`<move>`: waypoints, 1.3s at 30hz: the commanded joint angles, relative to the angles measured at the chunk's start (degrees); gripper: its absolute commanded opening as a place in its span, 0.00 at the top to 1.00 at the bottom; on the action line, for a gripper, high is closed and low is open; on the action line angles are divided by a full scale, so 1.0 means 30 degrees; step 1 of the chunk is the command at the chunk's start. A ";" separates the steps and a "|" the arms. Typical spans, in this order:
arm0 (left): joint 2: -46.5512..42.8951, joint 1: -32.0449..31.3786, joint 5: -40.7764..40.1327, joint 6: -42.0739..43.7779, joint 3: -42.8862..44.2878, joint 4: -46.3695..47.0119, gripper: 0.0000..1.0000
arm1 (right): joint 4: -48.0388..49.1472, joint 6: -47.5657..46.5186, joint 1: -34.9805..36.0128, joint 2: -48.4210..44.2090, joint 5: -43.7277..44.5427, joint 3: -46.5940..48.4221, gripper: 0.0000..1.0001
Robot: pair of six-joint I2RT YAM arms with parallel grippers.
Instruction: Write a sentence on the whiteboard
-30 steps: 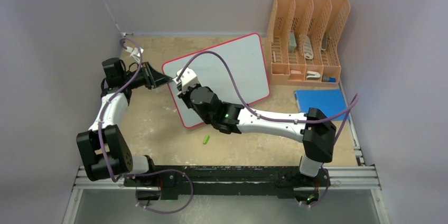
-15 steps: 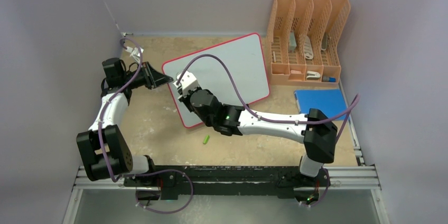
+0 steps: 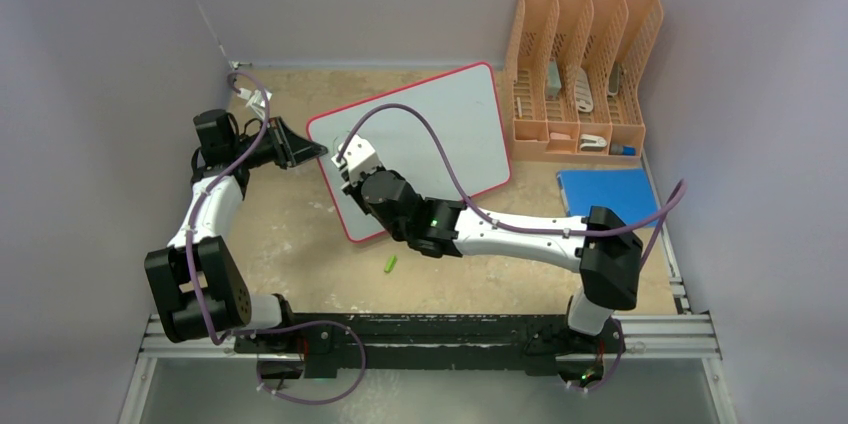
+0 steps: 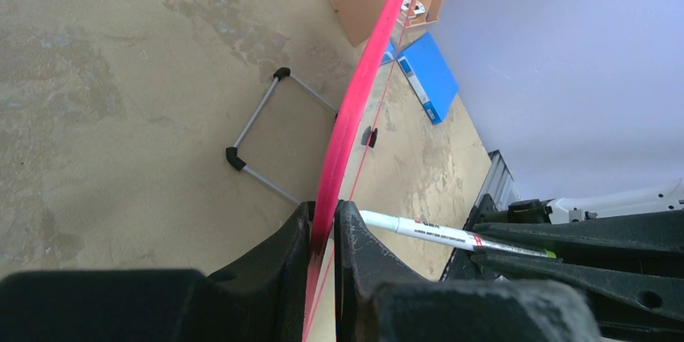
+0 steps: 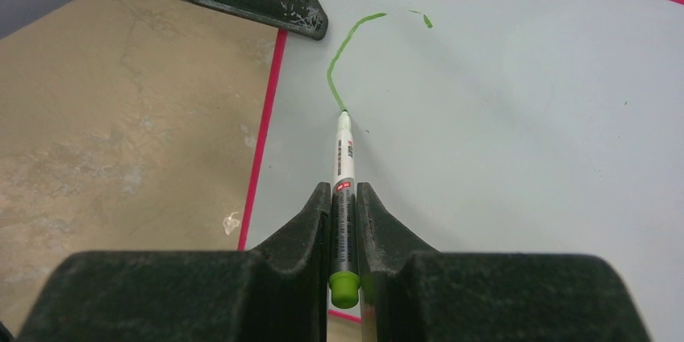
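As the whiteboard [image 3: 470, 114] looks light and stiff, left jaws pinch its rim [image 4: 327, 181] (a good hold) — right jaws clamp the marker [image 5: 344, 164].

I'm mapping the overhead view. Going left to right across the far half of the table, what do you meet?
The left gripper, clamped on the board's rim → whiteboard → orange desk organiser.

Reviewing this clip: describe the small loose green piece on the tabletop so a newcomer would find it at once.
Start at the whiteboard, the large red-rimmed board mid-table. Just nearer the arm bases than its near corner, a small green piece, probably a marker cap, lies on the tabletop. Unlike the green marker gripped in the right end effector, it lies loose, touching nothing.
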 commanded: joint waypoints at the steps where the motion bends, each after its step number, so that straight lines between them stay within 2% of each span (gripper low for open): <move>1: -0.0093 -0.0537 -0.0492 0.0658 0.0268 -0.0801 1.00 | -0.0854 0.0031 -0.0060 -0.0857 0.0967 -0.0170 1.00; 20: -0.0094 -0.0628 -0.0529 0.0721 0.0283 -0.0878 1.00 | -0.0337 -0.0863 -0.0124 -0.1098 0.2169 0.0055 1.00; 39: -0.0094 -0.0688 -0.0529 0.0750 0.0302 -0.0920 1.00 | 0.0799 -0.1386 -0.0137 -0.0778 0.1944 0.0878 1.00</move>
